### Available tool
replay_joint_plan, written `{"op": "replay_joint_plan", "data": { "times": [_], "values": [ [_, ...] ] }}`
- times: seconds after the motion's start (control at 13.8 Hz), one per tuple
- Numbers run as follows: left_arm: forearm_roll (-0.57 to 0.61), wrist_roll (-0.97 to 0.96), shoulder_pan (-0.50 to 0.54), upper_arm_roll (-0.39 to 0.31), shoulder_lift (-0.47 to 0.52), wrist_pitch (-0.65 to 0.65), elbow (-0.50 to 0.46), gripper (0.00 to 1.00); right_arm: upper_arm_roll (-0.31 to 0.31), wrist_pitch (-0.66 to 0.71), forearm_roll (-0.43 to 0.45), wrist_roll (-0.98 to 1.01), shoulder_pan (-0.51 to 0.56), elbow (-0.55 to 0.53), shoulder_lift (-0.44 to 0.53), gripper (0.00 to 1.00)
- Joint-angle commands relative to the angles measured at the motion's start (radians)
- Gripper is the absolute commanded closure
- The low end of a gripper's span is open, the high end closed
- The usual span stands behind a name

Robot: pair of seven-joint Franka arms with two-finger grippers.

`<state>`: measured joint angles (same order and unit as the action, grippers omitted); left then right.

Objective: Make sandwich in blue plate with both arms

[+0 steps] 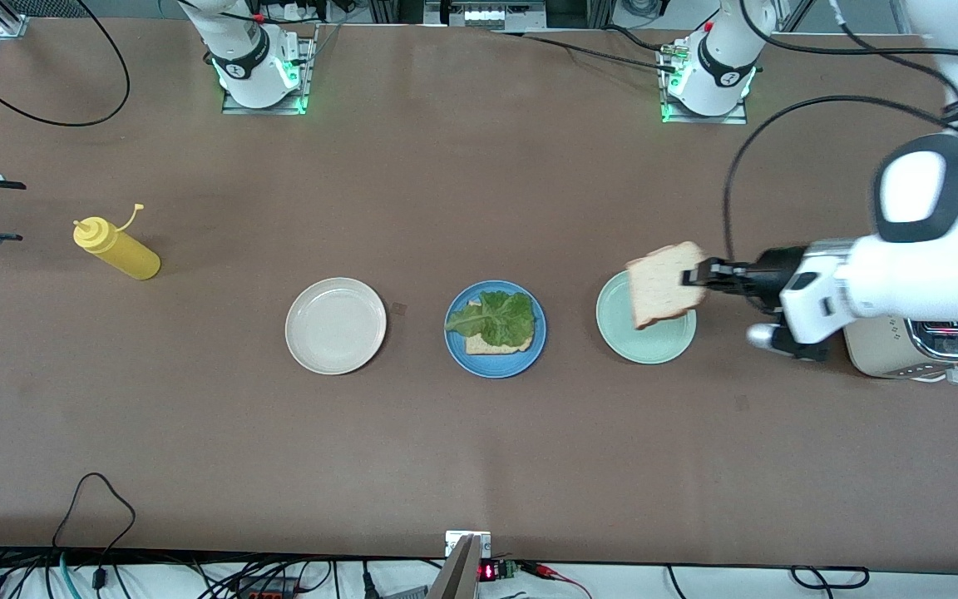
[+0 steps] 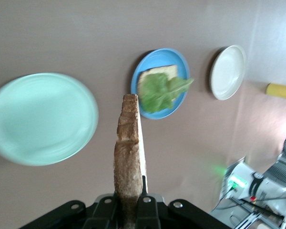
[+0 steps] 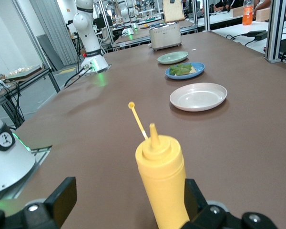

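Note:
The blue plate (image 1: 496, 370) sits mid-table and holds a tan bread slice (image 1: 491, 345) with a green lettuce leaf (image 1: 497, 318) on top. My left gripper (image 1: 695, 277) is shut on a second bread slice (image 1: 660, 285) and holds it on edge above the pale green plate (image 1: 654, 349). In the left wrist view the held slice (image 2: 129, 157) stands between my gripper's (image 2: 129, 205) fingers, with the blue plate (image 2: 178, 59) and the lettuce (image 2: 162, 90) ahead. My right gripper (image 1: 9, 212) moves, open, at the right arm's end of the table.
A yellow squeeze bottle (image 1: 120, 251) lies close to my right gripper (image 3: 128, 205) and is in the foreground of the right wrist view (image 3: 163, 181). A cream plate (image 1: 335, 325) sits beside the blue plate. A toaster (image 1: 920, 345) stands under my left arm.

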<state>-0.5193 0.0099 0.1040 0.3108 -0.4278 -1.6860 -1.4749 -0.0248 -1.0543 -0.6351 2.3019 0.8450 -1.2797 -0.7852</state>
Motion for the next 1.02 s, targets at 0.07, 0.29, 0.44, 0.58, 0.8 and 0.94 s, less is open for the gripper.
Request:
{"op": "replay_joint_plan", "data": {
  "times": [0.07, 0.29, 0.44, 0.58, 0.8, 0.94],
  "values": [
    [-0.087, -0.007, -0.162, -0.009, 0.009, -0.263, -0.134, 0.99, 0.028, 0.083, -0.037, -0.160, -0.007, 0.111, 0.009, 0.00],
    [-0.087, -0.007, -0.276, -0.007, -0.061, -0.429, -0.128, 0.99, 0.065, 0.103, -0.040, -0.262, -0.009, 0.135, 0.062, 0.00],
    [-0.087, 0.002, -0.302, -0.007, -0.110, -0.477, -0.123, 0.99, 0.065, 0.105, -0.041, -0.323, -0.038, 0.135, 0.096, 0.00],
    [-0.134, 0.004, -0.332, -0.007, -0.138, -0.513, -0.117, 0.99, 0.065, 0.103, -0.054, -0.401, -0.070, 0.135, 0.148, 0.00],
    [-0.214, 0.007, -0.375, -0.007, -0.190, -0.622, -0.113, 0.99, 0.063, 0.102, -0.054, -0.546, -0.144, 0.134, 0.239, 0.00],
    [-0.212, 0.005, -0.397, -0.007, -0.218, -0.672, -0.099, 0.99, 0.054, 0.085, -0.054, -0.663, -0.220, 0.132, 0.296, 0.00]
  ]
}}
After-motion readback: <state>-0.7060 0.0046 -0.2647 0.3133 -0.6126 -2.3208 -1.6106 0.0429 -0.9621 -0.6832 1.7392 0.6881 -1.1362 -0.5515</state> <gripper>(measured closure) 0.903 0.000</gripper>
